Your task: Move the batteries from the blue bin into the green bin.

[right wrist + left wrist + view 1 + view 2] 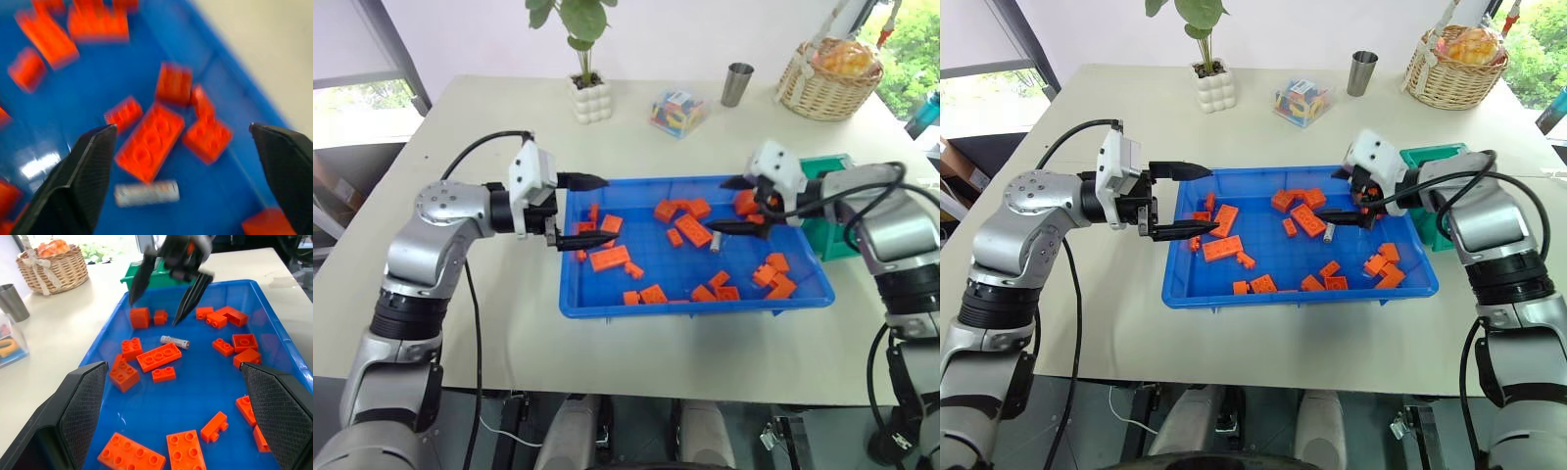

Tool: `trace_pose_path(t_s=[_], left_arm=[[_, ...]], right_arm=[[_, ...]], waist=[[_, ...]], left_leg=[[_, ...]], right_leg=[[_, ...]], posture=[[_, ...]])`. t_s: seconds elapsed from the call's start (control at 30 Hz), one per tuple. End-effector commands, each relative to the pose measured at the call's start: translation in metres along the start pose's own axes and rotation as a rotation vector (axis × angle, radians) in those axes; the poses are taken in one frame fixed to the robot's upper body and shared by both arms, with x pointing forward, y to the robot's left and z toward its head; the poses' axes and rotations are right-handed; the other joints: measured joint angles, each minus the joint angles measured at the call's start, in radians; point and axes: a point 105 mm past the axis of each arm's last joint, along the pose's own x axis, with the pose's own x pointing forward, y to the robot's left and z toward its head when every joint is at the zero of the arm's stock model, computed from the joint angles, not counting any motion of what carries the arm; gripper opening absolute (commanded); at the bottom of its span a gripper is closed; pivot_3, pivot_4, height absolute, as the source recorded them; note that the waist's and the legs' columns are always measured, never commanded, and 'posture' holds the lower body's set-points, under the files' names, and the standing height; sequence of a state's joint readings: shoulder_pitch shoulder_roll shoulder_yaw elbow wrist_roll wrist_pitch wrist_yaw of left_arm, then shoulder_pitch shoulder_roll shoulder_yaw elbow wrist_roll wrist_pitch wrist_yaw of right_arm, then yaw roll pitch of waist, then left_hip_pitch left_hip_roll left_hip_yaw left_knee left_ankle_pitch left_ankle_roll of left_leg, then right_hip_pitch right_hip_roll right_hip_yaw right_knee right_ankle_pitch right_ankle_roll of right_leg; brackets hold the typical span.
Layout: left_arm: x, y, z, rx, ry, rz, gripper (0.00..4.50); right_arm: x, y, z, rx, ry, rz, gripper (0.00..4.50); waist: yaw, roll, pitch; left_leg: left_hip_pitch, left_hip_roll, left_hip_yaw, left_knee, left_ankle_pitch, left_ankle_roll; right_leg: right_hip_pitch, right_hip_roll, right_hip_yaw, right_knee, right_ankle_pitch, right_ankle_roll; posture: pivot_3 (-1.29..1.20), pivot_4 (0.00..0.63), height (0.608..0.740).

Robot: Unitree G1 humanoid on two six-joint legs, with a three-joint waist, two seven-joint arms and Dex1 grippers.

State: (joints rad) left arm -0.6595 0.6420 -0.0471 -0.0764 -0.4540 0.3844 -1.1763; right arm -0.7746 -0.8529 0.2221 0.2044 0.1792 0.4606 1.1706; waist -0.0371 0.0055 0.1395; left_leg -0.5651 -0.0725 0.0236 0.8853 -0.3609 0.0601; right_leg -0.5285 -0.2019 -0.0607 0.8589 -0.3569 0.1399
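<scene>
I have the right gripper (732, 206) spread wide just above the small silvery-white cylindrical battery (715, 242) lying mid-right in the shallow bright-blue plastic bin (695, 299), ready to straddle it, while the empty, open left gripper (582, 211) waits at the bin's left rim.

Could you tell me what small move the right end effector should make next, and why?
Probably lower the right end effector onto the battery and close. It is open, poised over the blue bin, and the battery lies loose beside orange bricks, not yet gripped.
</scene>
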Motion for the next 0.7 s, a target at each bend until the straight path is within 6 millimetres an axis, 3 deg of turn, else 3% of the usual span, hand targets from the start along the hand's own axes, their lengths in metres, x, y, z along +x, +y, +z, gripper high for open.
trace_pose_path(t_s=[0.03,0.2,0.53,0.63,0.7], left_arm=[[-0.006,0.002,0.009,0.039,-0.004,0.018,4.5],[-0.011,-0.003,0.006,0.032,0.008,0.026,4.5],[-0.011,-0.002,0.008,0.035,0.014,0.036,4.5],[-0.01,-0.001,0.009,0.037,0.01,0.035,4.5],[-0.01,-0.001,0.009,0.038,0.009,0.034,4.5]], right_arm=[[-0.005,0.002,-0.006,-0.006,0.0,0.046,4.49],[-0.001,0.012,-0.02,0.029,0.044,0.115,4.49],[0.017,0.008,-0.034,0.075,0.081,0.081,4.49],[0.019,0.003,-0.037,0.086,0.082,0.044,3.69],[0.018,0.003,-0.035,0.08,0.067,0.046,2.7]], waist=[[-0.001,0.0,0.0],[-0.007,0.0,0.0],[-0.004,0.0,0.0],[-0.006,0.0,0.0],[-0.006,0.0,0.0]], left_leg=[[0.0,0.0,0.0,0.0,0.0,0.0],[0.0,0.001,0.0,0.0,0.0,0.0],[0.0,0.0,-0.001,0.001,0.0,0.0],[0.0,0.0,-0.001,0.001,0.0,0.0],[0.0,0.0,-0.001,0.001,0.0,0.0]], right_leg=[[0.0,0.0,0.0,0.0,0.0,0.0],[0.0,-0.001,0.0,0.0,0.0,0.0],[0.0,-0.001,0.0,0.0,0.0,0.0],[0.0,-0.001,0.0,0.0,0.0,0.0],[0.0,0.0,0.0,0.0,0.0,0.0]], posture=[[0.0,0.15,0.644],[0.0,0.15,0.644],[0.0,0.15,0.644],[0.0,0.15,0.644],[0.0,0.15,0.644]])
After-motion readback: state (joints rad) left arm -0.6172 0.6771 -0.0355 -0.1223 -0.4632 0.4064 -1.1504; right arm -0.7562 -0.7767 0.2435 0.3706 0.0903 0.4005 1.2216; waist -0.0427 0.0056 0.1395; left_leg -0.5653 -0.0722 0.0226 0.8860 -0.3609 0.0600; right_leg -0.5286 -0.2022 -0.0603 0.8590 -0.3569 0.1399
